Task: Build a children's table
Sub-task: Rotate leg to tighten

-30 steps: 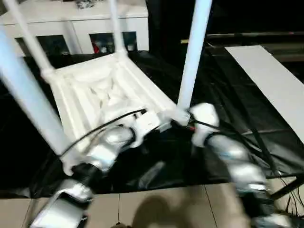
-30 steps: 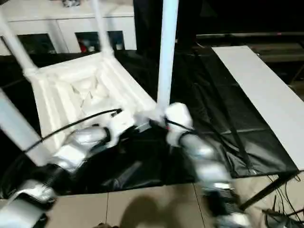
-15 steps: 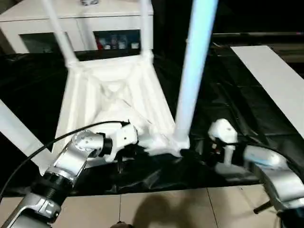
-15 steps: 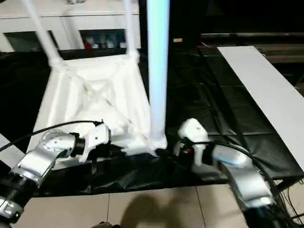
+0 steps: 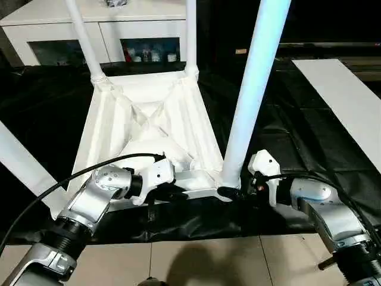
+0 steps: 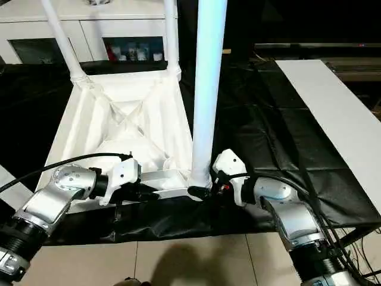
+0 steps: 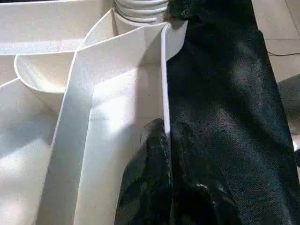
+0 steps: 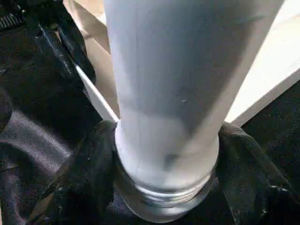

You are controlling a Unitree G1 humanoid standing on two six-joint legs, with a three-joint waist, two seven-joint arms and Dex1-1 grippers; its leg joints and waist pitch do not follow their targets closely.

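The table (image 5: 146, 128) lay upside down on the black sheet (image 5: 286, 137), ribbed underside up, four legs standing in its corner sockets. To my eye the step in hand was seating the near right leg (image 5: 253, 89), or getting hold of the whole thing for turning. Done well, that called for the tabletop held steady at its rim while the other claw worked low on the leg, close to the socket, keeping the tube straight so it would not lean and bind.

The left claw (image 7: 166, 140) was clenched on the near rim wall (image 7: 164, 79), one finger inside it and one outside, with the tabletop stretching away ahead of it and the leg's socket further along that same wall.

The right claw (image 8: 164, 140) had its jaws set around the foot of the leg, a finger (image 8: 86, 168) on either side just above the threaded collar; whether they pressed the tube or merely flanked it, I could not tell.
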